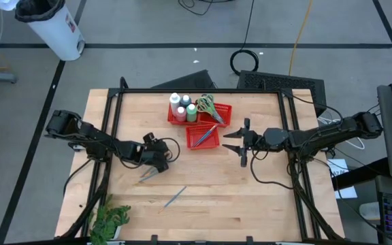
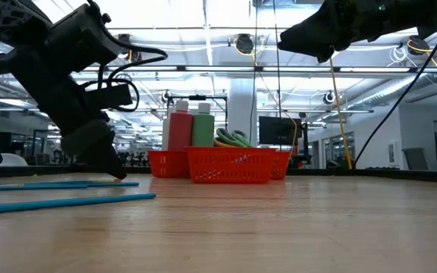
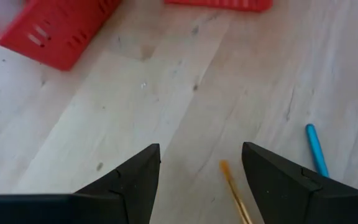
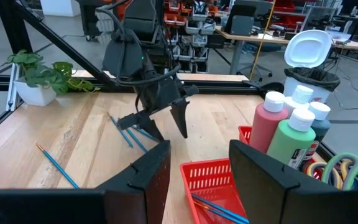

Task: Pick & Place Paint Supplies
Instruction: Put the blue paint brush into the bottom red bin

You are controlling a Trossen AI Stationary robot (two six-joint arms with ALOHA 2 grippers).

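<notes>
Lying nearest the table's (image 1: 250, 204) front edge: plant (image 1: 111, 221) at the left corner, and one brush (image 1: 174, 197) alone on bare wood, well apart from both arms.

Left gripper (image 1: 152, 170) is lowered to the tabletop at left-centre, fingers spread. Left wrist view shows an orange brush (image 3: 235, 193) on the wood between the fingers, not pinched; a blue brush (image 3: 316, 149) lies just beside, outside one finger. Low view shows blue brushes flat on the wood, fingertips down at them.

Right gripper (image 1: 242, 143) hangs above the table right of centre, fingers spread, holding nothing.

Between the arms, toward the back, are three red baskets touching. Near basket (image 1: 203, 136) holds thin brushes lying inside. Far left basket (image 1: 223, 110) holds bottles (image 1: 181, 105) standing upright, white caps on, pink (image 4: 267, 124) and green (image 4: 294, 140) ones plain in the right wrist view. Scissors (image 1: 206, 105) with green handles sit in the far right basket, beside the bottles.

Beyond the table are a white bin (image 1: 50, 24) and cables on the floor.
</notes>
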